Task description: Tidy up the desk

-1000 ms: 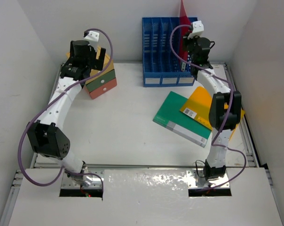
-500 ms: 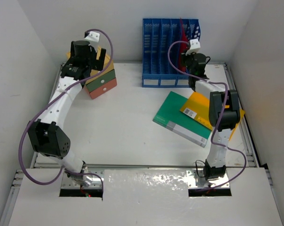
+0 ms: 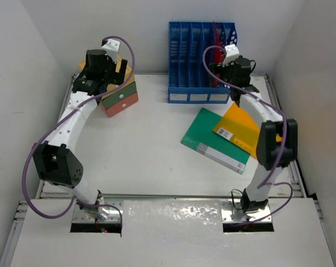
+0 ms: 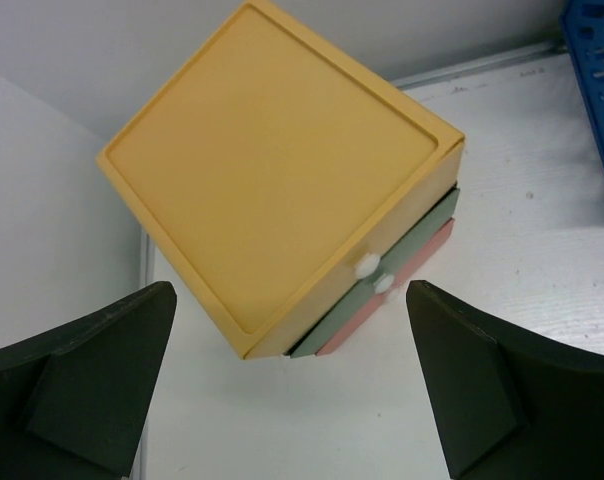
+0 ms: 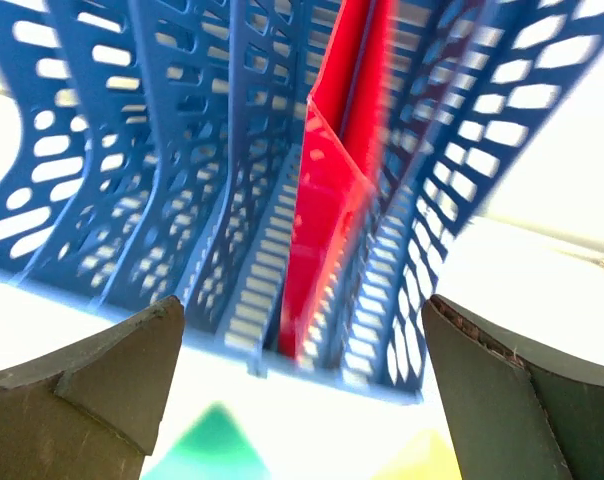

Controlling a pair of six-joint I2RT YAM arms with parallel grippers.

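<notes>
The desk is a white tabletop with metal rails. A green folder and a yellow folder lie flat on it at the right, overlapping. A red folder stands in a right-hand slot of the blue file rack. My right gripper hovers open just in front of that rack; its wrist view shows the red folder in the rack, clear of the gripper. My left gripper hangs open above the drawer box, and in the left wrist view the gripper holds nothing.
The yellow-topped drawer box, with green and pink drawers, sits skewed at the back left near the wall. White walls close in the desk on three sides. Corners of the green folder and yellow folder show below the right gripper.
The red folder, held high over the rack a second ago, has dropped into its slot. My right gripper has opened, let go of it and drawn back slightly. The left arm barely moved.
</notes>
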